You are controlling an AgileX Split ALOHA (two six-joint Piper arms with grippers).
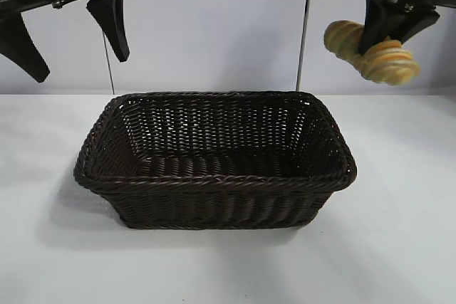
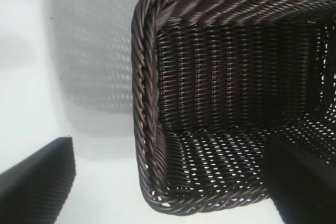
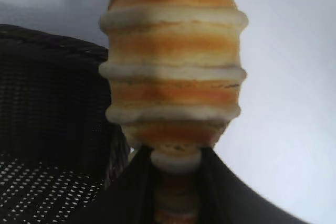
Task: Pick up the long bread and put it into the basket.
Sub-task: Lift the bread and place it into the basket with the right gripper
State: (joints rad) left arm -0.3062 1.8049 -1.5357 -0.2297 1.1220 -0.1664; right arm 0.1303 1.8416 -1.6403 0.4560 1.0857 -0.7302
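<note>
From outside, my right gripper hangs high at the right of the scene, above and just right of the basket's far right corner. Its jaws are closed partway around the middle of the bread, which hangs clear of the table, tilted, one end toward the left and the other lower to the right. My left gripper is parked high at the far left, jaws spread wide, holding nothing. The basket sits in the middle of the table with nothing in it.

In the left wrist view, I look down over the basket's left end. The two fingers stand well apart at the picture's edges, and the woven floor shows bare between them.

In the right wrist view, the bread fills the middle, its ridges running crosswise, pinched between my two dark fingers near its lower part. The basket's rim and openwork wall lie beyond it to one side, so I judge the loaf is not yet over the opening.

The step in hand, as I read it, is the carry: the pick is done and the placing is not. Next I need to bring the bread leftward until it is squarely over the basket's floor, lower it past the rim without clipping the braid, and only then part my jaws. The tilt could let one end catch the rim.
</note>
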